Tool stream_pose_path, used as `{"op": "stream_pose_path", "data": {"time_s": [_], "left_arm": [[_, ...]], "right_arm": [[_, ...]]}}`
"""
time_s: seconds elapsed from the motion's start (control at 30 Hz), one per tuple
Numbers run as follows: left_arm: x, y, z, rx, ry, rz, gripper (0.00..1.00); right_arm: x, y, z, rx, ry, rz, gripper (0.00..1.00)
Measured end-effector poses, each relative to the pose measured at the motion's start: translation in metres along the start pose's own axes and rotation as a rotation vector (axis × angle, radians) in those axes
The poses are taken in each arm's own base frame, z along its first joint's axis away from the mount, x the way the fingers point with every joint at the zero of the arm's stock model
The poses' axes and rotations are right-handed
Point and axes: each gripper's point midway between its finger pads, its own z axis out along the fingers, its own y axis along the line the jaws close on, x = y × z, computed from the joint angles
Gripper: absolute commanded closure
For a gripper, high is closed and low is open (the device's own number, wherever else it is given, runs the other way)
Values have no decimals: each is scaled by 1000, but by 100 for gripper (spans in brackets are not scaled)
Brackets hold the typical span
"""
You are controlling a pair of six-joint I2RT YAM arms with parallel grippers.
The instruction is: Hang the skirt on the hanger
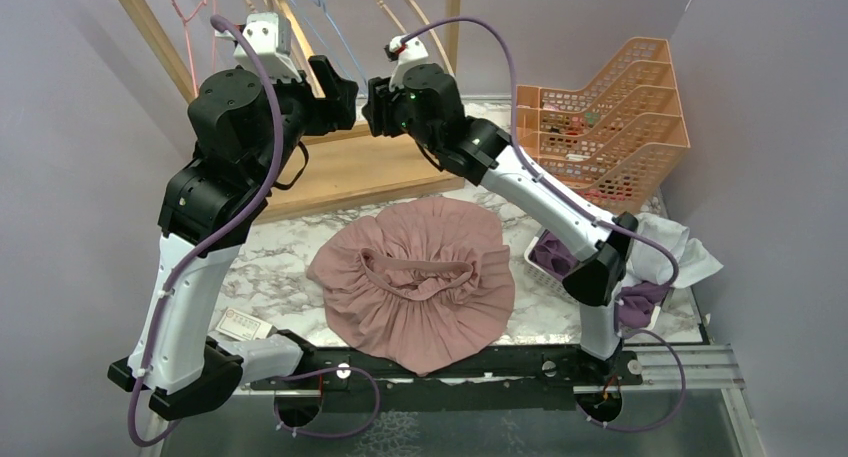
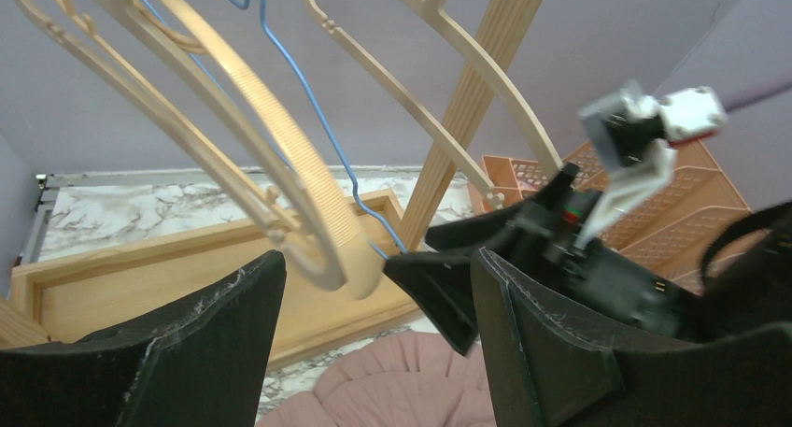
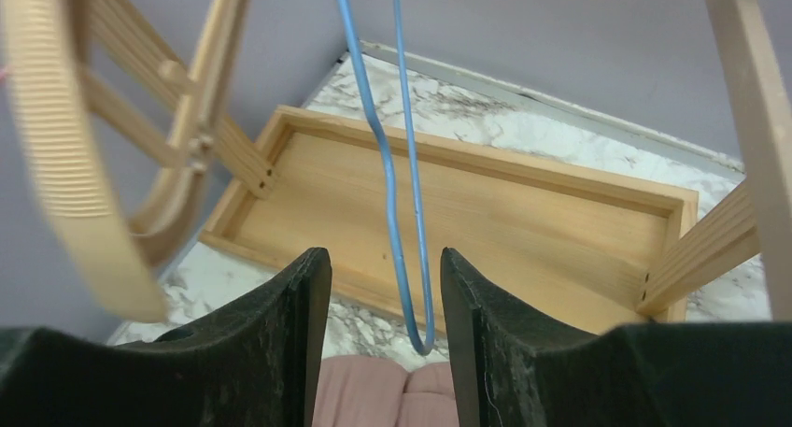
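Skirt (image 1: 415, 282): lies flat on the table (image 1: 265, 257), below both grippers, held by neither.
Left gripper (image 2: 374, 268): released, jaws wide; wooden hanger (image 2: 289, 156) tip just ahead, between them, not gripped.
Right gripper (image 3: 383, 259): released; blue wire hanger (image 3: 414, 165) dangles between its fingers, unclamped.
Progress: early, I judge; no hanger taken, skirt not yet hung.

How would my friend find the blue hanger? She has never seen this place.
Look at the wooden rack at the back of the table, where hangers dangle. Among the wooden hangers hangs the blue hanger. It is the only blue one, bent from thin wire, while its neighbours are thick pale wood.
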Motion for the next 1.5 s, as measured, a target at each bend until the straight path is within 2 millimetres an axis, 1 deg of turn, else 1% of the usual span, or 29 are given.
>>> {"op": "stream_pose_path", "data": {"time_s": [0.03, 0.07, 0.17, 0.2, 0.23, 0.27, 0.3, 0.43, 0.53, 0.6, 0.67, 0.73, 0.83, 0.9, 1.03, 1.1, 1.17, 1.23, 1.4, 1.5], "left_arm": [[2, 0, 0, 2, 5, -2, 25], [4, 0, 0, 2, 10, -5, 25], [8, 0, 1, -1, 21, -11, 25], [8, 0, 1, -1, 21, -12, 25], [7, 0, 0, -1, 21, -13, 25], [7, 0, 0, -1, 19, -13, 25], [6, 1, -1, -1, 18, -13, 25], [-1, 2, -5, -12, 1, -18, 25], [-18, 4, -13, -26, -44, -36, 25], [-32, 5, -19, -30, -86, -57, 25], [-42, 5, -24, -34, -123, -80, 25], [-49, 6, -28, -36, -149, -104, 25], [-56, 6, -31, -37, -177, -133, 24], [-58, 5, -33, -32, -188, -149, 23], [-58, 3, -33, -18, -197, -164, 20], [-50, 1, -33, 1, -185, -157, 16], [-38, -1, -32, 27, -160, -139, 11], [-27, -4, -31, 51, -134, -118, 1], [0, -8, -29, 100, -72, -67, 1], [14, -12, -34, 149, -44, -36, 1]], "right_arm": [[7, -2, 6, 14, 10, -13, 53], [14, -5, 12, 26, 21, -31, 57], [30, -11, 25, 56, 45, -84, 73], [32, -13, 28, 63, 47, -97, 80], [32, -14, 30, 69, 43, -115, 90], [31, -15, 31, 73, 38, -128, 97], [27, -16, 32, 76, 26, -139, 99], [7, -15, 31, 80, -40, -161, 99], [-4, -14, 29, 76, -81, -161, 99], [-9, -14, 23, 73, -101, -155, 99], [-17, -15, 13, 68, -120, -149, 99], [-29, -16, 0, 63, -150, -144, 99], [-41, -18, -18, 57, -173, -146, 99], [-39, -20, -28, 49, -168, -151, 99], [-16, -24, -53, 6, -125, -168, 99], [-2, -26, -71, -25, -95, -176, 99], [9, -27, -93, -63, -74, -181, 99], [16, -30, -119, -97, -65, -182, 99], [21, -37, -183, -154, -43, -176, 99], [29, -39, -218, -196, -16, -158, 99]]}}
